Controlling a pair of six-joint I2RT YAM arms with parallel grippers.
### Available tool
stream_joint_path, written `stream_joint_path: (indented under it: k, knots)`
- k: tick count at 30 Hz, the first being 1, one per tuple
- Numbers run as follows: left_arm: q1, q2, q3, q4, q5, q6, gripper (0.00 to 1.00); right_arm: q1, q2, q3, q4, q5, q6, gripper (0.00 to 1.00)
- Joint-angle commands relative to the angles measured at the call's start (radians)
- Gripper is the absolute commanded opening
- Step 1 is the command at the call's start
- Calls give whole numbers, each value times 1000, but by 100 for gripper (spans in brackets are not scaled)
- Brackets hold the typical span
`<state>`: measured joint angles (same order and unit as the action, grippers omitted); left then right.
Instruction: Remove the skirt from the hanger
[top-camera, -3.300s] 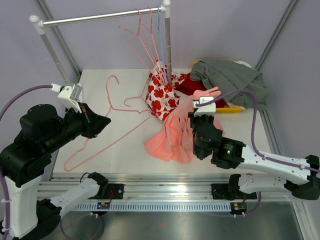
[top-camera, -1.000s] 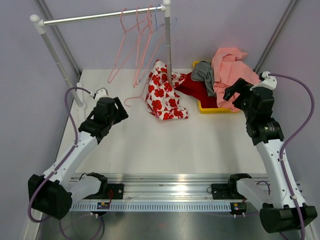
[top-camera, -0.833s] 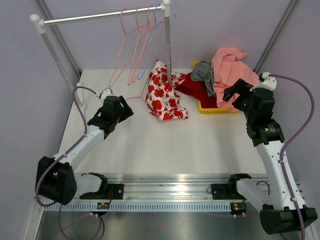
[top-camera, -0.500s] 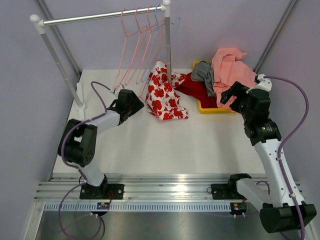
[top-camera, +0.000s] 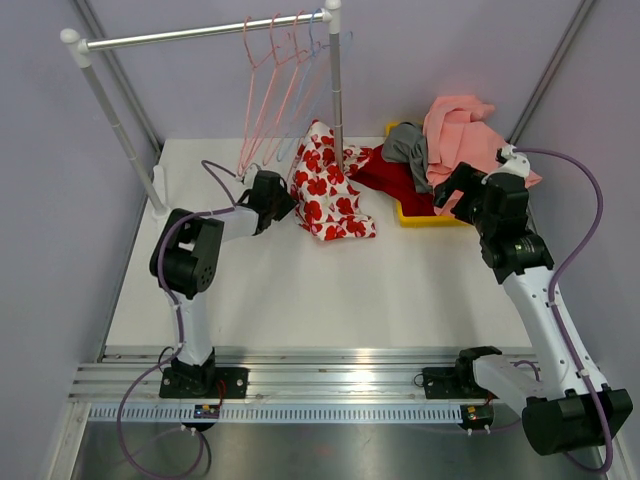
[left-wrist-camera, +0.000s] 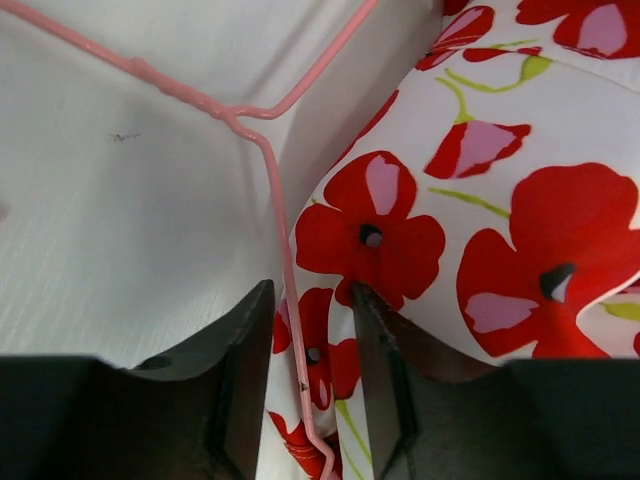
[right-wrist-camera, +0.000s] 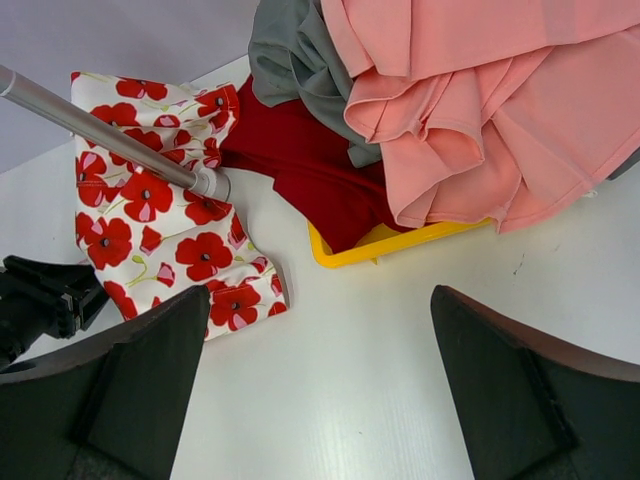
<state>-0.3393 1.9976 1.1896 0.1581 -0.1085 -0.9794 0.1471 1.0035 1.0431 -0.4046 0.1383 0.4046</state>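
Crowding skirt (top-camera: 325, 195): rack pole (top-camera: 336, 100), bin (right-wrist-camera: 400, 243); hanger (left-wrist-camera: 278, 200) btwn L gripper (left-wrist-camera: 305, 400) jaws.

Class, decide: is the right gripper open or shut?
Open. The right gripper shows both fingers wide apart, gripping nothing.

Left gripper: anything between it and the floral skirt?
Only the pink hanger wire, per the left wrist view. It runs down the floral skirt edge into the left gripper, whose jaws are open; skirt cloth shows there too.
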Motion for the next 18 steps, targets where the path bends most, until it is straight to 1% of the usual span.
stream_joint_path:
  k: [1, 6, 13, 15, 17, 18]
  knots:
    - [3, 15, 33, 32, -32, -57, 34, 9, 4, 1, 61, 21, -13, 99]
    - [2, 35, 10, 15, -34, -96, 27, 12, 12, -2, 61, 26, -13, 100]
    - [0, 93, 33, -19, -5, -125, 25, 12, 4, -3, 61, 32, -13, 100]
    - [-3, 96, 38, -28, -16, -120, 25, 14, 3, -3, 62, 32, -13, 99]
    - [-1, 104, 48, -31, -17, -111, 19, 14, 3, -5, 64, 29, -12, 99]
    - [-1, 110, 60, -37, -17, -102, 13, 14, 3, -5, 66, 30, -13, 100]
